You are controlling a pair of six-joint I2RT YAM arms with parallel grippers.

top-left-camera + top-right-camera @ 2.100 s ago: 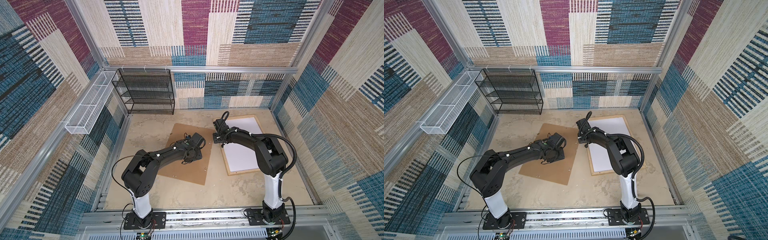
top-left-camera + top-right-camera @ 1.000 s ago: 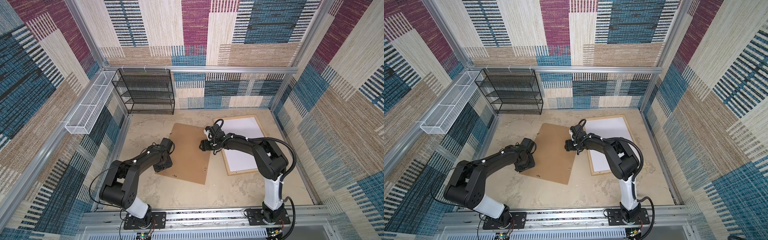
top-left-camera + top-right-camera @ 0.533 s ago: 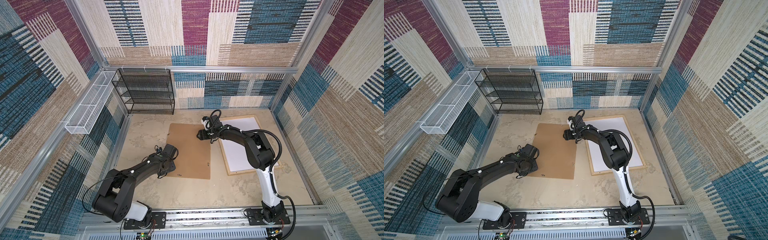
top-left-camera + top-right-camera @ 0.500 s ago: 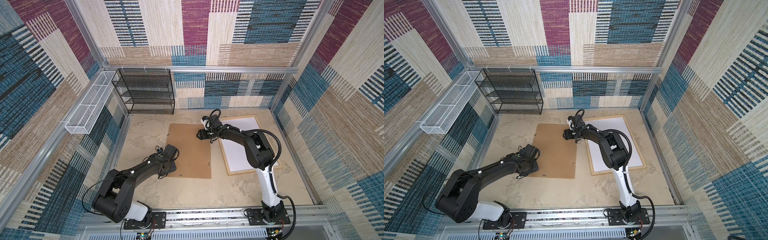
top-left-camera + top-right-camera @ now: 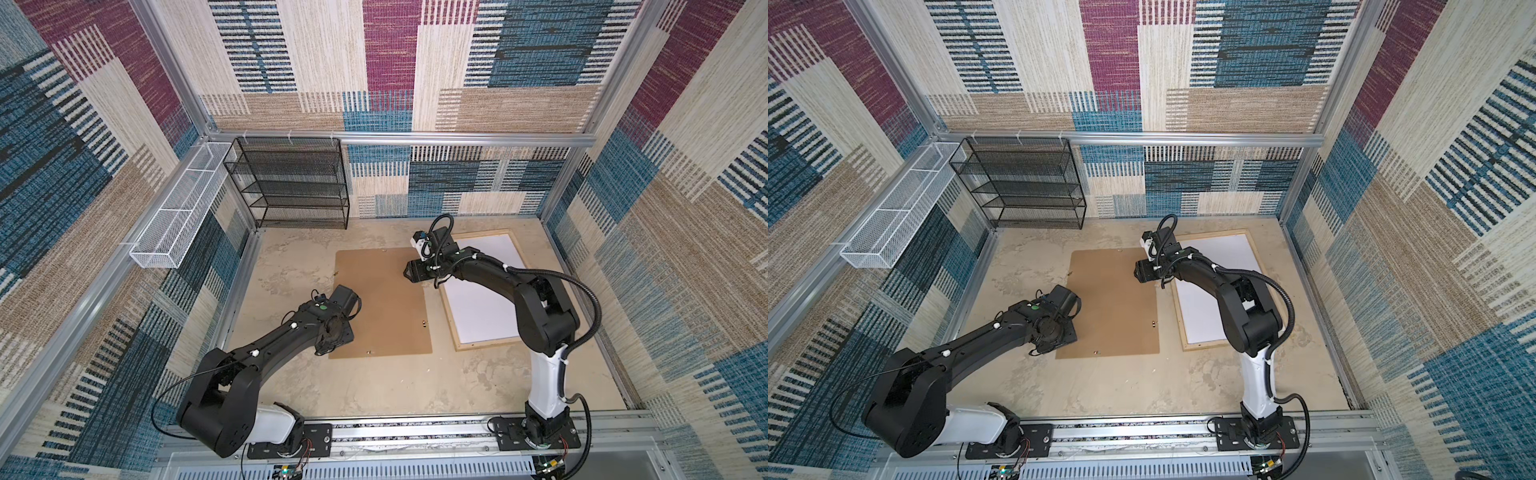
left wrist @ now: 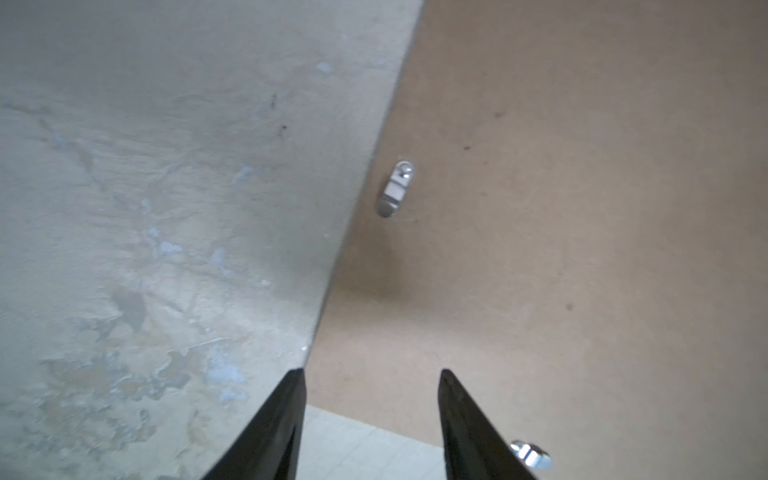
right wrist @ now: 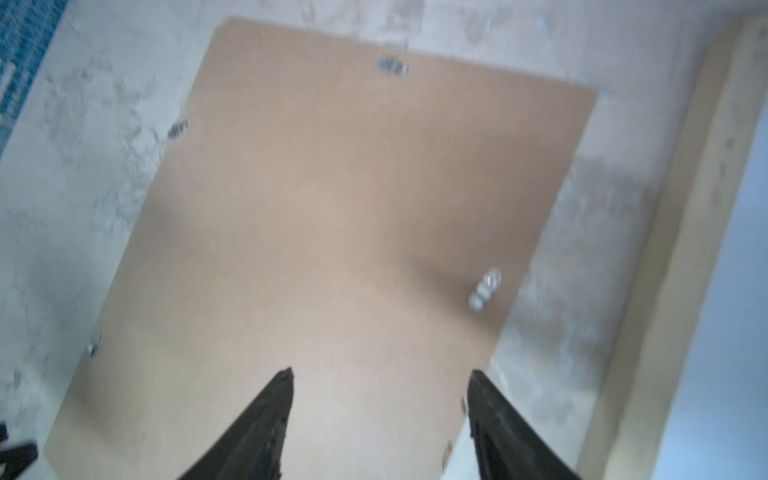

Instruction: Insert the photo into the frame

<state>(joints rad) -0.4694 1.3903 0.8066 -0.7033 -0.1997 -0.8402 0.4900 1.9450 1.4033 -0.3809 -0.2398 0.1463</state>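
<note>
- Nearest: two black arms, one left and one right, mounted on the rail along the near edge of the table (image 5: 374, 386).
- Next: one left gripper (image 6: 371, 374), released, two black fingers spread over the near left corner of the board, gripping nothing.
- In the middle of the table: one brown board (image 5: 386, 307), lying flat, just beside the frame and not overlapping it.
- On the board: four small metal clips (image 7: 484, 289) countable in the right wrist view, blurred there. Two in the left wrist view, one of them close to the board's edge.
- Farther: one right gripper (image 7: 382, 372), likewise released, two fingers apart above the board's far right part, empty.
- On the right, reaching toward the back: one frame (image 5: 486, 344) of pale wood, flat on the table, filled by one white sheet (image 5: 482, 316).
- Photo: cannot tell whether the white sheet in the frame is its back.
- Farthest: one black mesh rack (image 5: 295, 183) against the back wall and one white wire basket (image 5: 183, 208) on the left wall.
</note>
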